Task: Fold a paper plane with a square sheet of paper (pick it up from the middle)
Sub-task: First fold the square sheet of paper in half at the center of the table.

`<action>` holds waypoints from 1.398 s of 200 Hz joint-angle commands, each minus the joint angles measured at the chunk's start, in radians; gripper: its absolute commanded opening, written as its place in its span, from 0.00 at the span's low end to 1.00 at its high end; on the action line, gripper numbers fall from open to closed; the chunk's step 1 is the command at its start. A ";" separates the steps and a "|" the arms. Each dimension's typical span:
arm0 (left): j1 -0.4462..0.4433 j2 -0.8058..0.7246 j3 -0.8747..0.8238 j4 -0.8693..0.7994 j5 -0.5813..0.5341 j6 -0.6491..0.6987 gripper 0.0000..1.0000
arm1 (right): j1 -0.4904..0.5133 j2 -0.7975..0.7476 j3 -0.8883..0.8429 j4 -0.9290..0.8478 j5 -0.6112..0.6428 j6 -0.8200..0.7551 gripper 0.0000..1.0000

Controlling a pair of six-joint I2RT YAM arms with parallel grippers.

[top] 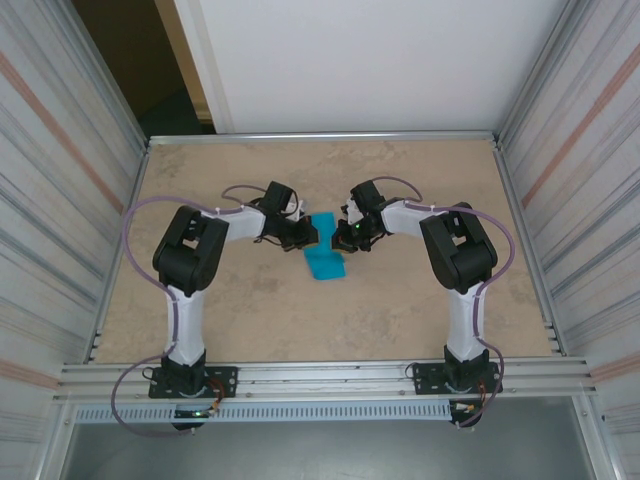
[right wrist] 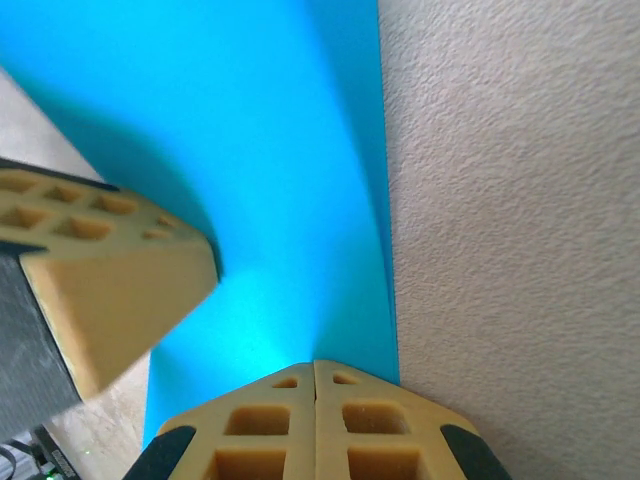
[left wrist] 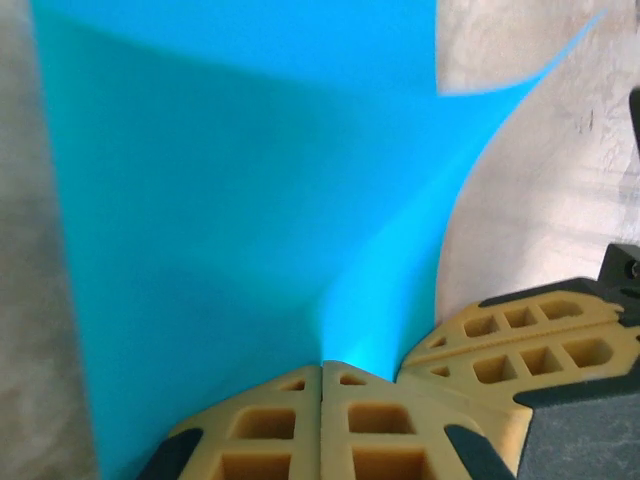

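From above, you see both arms bent inward over the middle of the worktop (top: 200, 300), with the left hand (top: 308, 236) and right hand (top: 342, 238) meeting at the middle of the square sheet of paper (top: 326, 262). Its near part lies on the surface.

On your left wrist camera, the left hand (left wrist: 321, 372) has its jaws pressed together on the paper (left wrist: 240, 200), which rises in a curved fold. The other hand's finger sits just beside it.

On your right wrist camera, the right hand (right wrist: 315, 368) likewise pinches the sheet's (right wrist: 260, 130) edge, jaws closed.
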 commanded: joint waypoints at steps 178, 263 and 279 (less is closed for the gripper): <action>0.045 0.019 0.015 0.078 -0.003 0.050 0.00 | -0.015 0.126 -0.098 -0.248 0.250 -0.019 0.00; 0.187 0.147 0.175 -0.140 -0.096 0.091 0.00 | -0.009 0.129 -0.110 -0.239 0.248 -0.009 0.00; 0.191 0.166 0.222 -0.178 -0.101 0.115 0.00 | -0.007 0.127 -0.111 -0.237 0.248 -0.005 0.00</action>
